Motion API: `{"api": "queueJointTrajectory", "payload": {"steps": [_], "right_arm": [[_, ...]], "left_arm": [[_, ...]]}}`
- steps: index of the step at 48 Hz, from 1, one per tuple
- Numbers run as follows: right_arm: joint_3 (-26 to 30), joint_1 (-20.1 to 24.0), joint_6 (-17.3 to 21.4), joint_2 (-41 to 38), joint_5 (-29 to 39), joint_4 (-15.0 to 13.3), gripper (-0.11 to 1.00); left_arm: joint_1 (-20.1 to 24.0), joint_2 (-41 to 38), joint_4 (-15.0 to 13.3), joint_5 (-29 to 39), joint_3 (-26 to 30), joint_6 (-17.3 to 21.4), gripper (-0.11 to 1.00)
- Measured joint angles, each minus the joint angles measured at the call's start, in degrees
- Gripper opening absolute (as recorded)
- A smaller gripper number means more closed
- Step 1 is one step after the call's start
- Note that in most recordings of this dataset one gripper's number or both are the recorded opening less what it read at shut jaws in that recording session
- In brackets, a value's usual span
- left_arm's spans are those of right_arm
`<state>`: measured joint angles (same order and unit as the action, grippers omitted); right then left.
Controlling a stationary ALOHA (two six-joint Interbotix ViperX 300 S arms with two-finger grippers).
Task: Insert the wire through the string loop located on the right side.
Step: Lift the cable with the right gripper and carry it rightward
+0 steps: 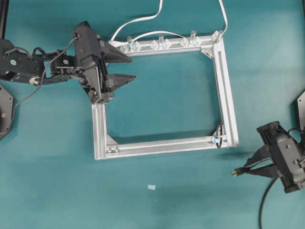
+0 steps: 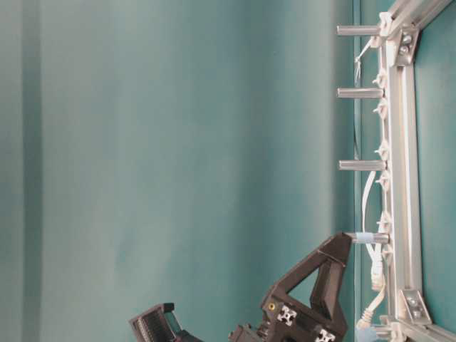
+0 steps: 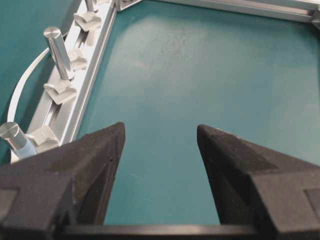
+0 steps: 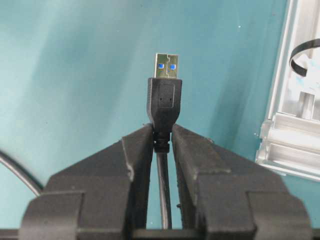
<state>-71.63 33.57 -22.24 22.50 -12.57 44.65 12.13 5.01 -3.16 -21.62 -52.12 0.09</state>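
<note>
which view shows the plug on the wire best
The right wrist view: the plug fills the centre, silvery tip up, with the right gripper shut on the wire just below it. The overhead view shows it only as a tiny tip. The other two views miss it.

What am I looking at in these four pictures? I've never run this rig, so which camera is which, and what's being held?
Two robot arms work over a green table. One picture looks down from overhead, one sits at table level turned sideways, and one rides on each wrist. On the table lies a silver frame carrying upright pegs and a flat white cable. The left gripper hangs open and empty over the frame's top-left corner. The right gripper is shut on the wire, just behind its plug, off the frame's lower right. The string loop sits at that lower-right corner.
</note>
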Motion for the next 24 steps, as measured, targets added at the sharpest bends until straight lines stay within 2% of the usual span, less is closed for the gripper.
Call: {"api": "queueJointTrajectory", "payload": {"steps": [15,24], "right_arm": [[-0.7,-0.3,0.0,0.0,-0.2,0.1,0.19],[-1.9,-2.5,0.0,0.8,-0.3,0.0,0.19]], "left_arm": [[0.0,0.0,0.0,0.0,0.0,0.0,0.63],[0.0,0.0,0.0,0.1,0.0,0.0,0.63]]}}
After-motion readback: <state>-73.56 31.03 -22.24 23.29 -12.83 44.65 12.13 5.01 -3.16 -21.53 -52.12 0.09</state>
